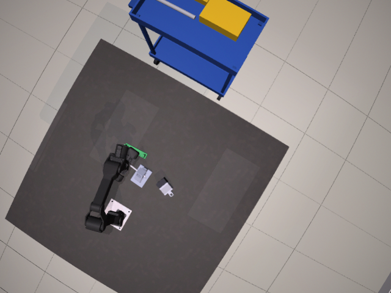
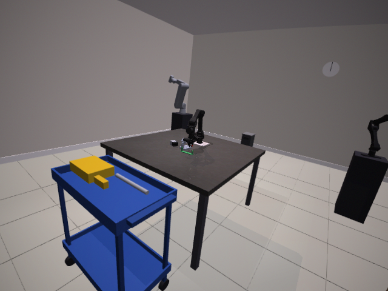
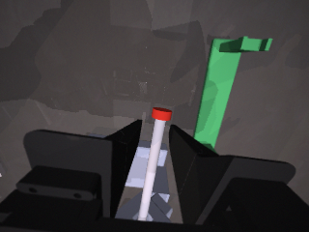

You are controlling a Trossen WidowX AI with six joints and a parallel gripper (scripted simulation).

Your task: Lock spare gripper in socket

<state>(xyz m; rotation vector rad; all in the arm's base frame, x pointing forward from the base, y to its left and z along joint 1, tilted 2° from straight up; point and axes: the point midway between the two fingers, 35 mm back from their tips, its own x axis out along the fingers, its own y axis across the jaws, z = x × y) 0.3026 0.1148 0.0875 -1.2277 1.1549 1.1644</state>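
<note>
The lock pin (image 1: 133,167) (image 3: 153,164) is a thin white rod with a red cap (image 3: 161,114). It slants out of the socket of the pale blue-grey mount (image 1: 141,176) (image 2: 182,145). My gripper (image 3: 155,126) is partly open, with one finger on each side of the pin near its capped end. Gaps show between the rod and both fingers in the wrist view. The pin's lower end in the socket is hidden there by the gripper. The spare gripper (image 1: 164,186) (image 2: 173,143), a dark and light block with a ringed tab, lies on the table apart from the mount.
A green bracket (image 1: 135,150) (image 2: 187,152) (image 3: 217,97) with raised ends lies close beside my gripper, to the right in the wrist view. The arm's white base plate (image 1: 117,203) is on the table (image 1: 176,236). A blue cart (image 1: 195,41) (image 2: 109,200) stands beyond the table edge.
</note>
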